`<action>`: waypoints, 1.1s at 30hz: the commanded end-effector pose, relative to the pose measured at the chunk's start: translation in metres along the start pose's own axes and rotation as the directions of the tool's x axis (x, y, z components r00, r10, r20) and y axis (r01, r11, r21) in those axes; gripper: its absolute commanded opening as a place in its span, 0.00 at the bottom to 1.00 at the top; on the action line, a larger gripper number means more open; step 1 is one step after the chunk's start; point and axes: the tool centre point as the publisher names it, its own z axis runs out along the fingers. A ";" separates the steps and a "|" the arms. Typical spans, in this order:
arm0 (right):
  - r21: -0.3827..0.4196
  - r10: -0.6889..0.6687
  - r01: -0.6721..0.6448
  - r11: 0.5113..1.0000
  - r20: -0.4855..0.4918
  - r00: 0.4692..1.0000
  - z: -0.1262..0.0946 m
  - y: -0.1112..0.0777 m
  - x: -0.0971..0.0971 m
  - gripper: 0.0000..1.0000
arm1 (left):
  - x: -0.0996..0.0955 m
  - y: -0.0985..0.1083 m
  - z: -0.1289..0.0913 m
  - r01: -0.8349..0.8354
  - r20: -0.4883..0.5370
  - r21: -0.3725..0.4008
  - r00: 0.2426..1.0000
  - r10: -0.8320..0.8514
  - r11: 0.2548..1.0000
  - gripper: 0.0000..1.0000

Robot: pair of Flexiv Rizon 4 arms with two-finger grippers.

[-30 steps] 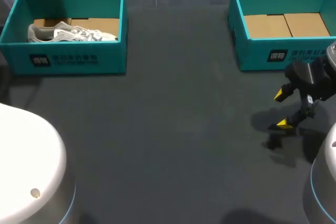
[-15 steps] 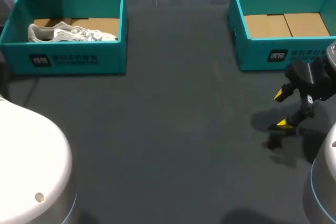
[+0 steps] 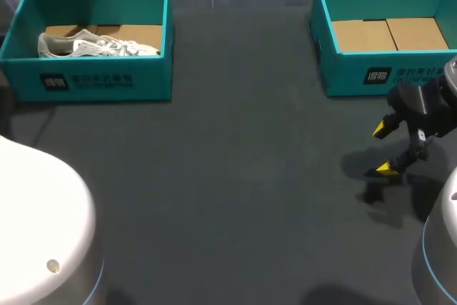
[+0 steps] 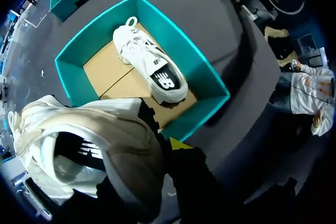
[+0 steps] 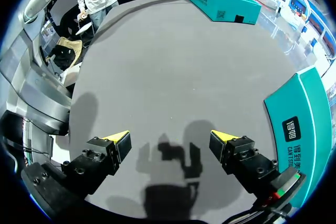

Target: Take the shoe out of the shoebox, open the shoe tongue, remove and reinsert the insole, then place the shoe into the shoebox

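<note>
Our left fingers (image 4: 179, 144) pinch a shoe (image 4: 100, 145) above the far-left shoebox (image 4: 197, 69); tongue and insole work remain. Our right fingers (image 5: 119, 141) hang spread.

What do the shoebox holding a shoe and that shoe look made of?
Shoebox: likely cardboard, matte teal walls; its floor shows bare brown board with a flap seam. Shoe: seems white fabric or leather with laces; too small to tell.

Shoe (image 4: 149, 69) in teal shoebox (image 4: 202, 74); second shoe (image 4: 105, 150) seemingly aloft.
</note>
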 end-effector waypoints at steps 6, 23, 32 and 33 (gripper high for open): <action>0.001 0.000 0.000 1.000 0.002 1.000 0.000 0.000 0.002 1.00 | 0.011 0.012 0.000 -0.431 0.019 -0.046 0.902 0.432 0.901 0.00; 0.001 0.000 0.000 1.000 0.002 1.000 0.000 0.000 0.002 1.00 | -0.003 0.040 0.014 -0.724 0.009 -0.234 0.665 0.746 0.648 0.00; 0.001 0.000 0.000 1.000 0.002 1.000 0.000 0.000 0.002 1.00 | -0.007 0.036 0.020 -0.730 -0.018 -0.261 0.657 0.753 0.631 0.00; 0.001 0.000 0.000 1.000 0.002 1.000 0.000 0.000 0.002 1.00 | -0.010 0.036 0.022 -0.728 -0.024 -0.242 0.665 0.746 0.641 0.00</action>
